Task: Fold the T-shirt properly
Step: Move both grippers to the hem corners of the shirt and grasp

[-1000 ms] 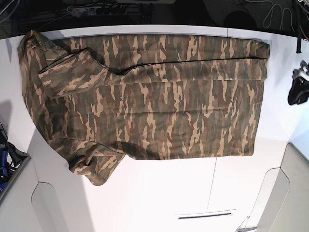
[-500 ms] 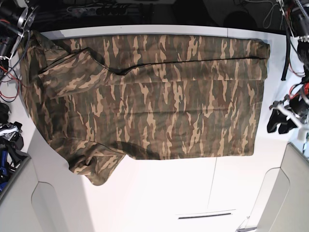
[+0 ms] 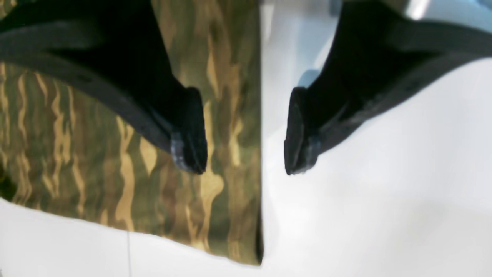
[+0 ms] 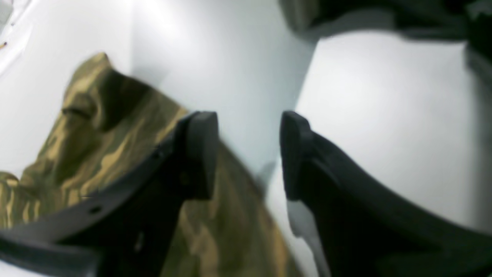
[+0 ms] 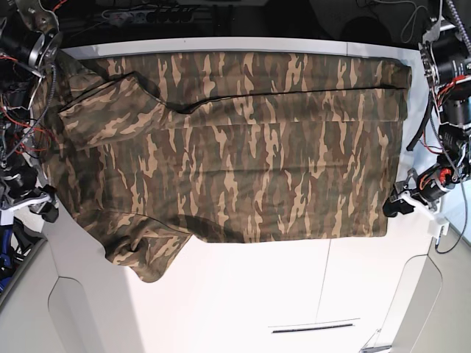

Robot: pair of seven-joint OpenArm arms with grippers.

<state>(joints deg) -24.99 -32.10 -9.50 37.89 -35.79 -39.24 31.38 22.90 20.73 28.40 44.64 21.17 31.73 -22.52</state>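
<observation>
Both arms have come down toward the T-shirt (image 5: 221, 147) since a moment ago, while the cloth itself lies just as it did: spread flat across the white table (image 5: 243, 294), with a long fold along its far side and one sleeve bunched at the near left corner in the base view.

At the shirt's right edge in that view, the left gripper (image 3: 246, 134) hovers with its jaws apart, one finger (image 3: 188, 130) over the camouflage cloth and the other over bare table, straddling the straight edge near the corner.

At the opposite edge, the right gripper (image 4: 250, 154) is likewise spread wide, one finger (image 4: 200, 154) above the rumpled fabric, the other above the table. Neither holds anything.
</observation>
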